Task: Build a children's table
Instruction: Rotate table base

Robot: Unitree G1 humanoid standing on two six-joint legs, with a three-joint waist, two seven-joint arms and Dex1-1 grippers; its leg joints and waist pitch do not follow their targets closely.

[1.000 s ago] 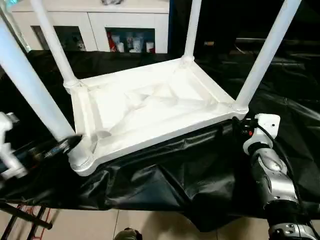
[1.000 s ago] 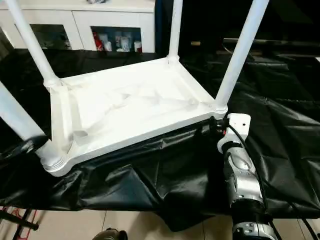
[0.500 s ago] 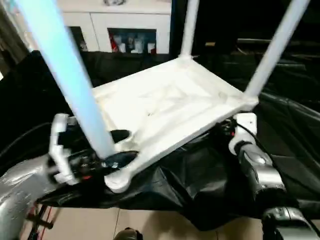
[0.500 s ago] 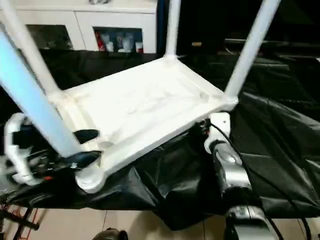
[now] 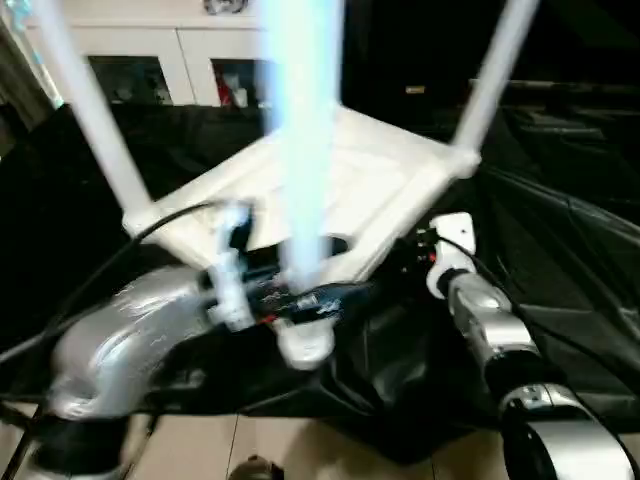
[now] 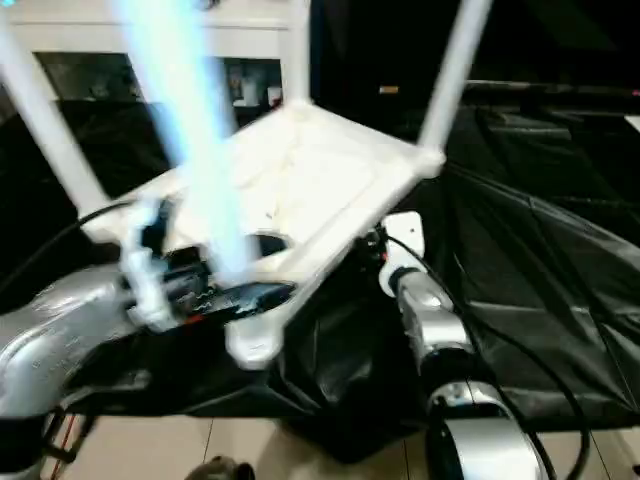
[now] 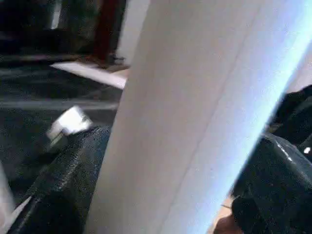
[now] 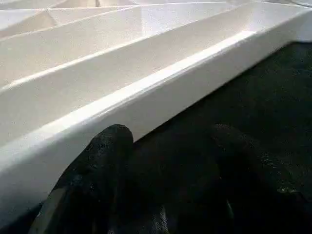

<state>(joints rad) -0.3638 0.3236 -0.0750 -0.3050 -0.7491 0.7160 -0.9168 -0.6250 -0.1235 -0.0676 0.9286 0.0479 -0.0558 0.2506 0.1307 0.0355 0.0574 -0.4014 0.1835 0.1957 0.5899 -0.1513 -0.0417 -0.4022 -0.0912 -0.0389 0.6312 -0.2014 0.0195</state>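
The upside-down tabletop (image 5: 385,185) lies on the black cloth (image 5: 560,250), legs up. The left gripper (image 5: 318,298) grips the near leg (image 5: 303,150). I cannot tell about the right gripper (image 8: 161,180). Next, I think, flip it upright.

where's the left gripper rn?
The left gripper is at the near corner of the upturned tabletop, around the base of the nearest leg, left of the right gripper in the head views.
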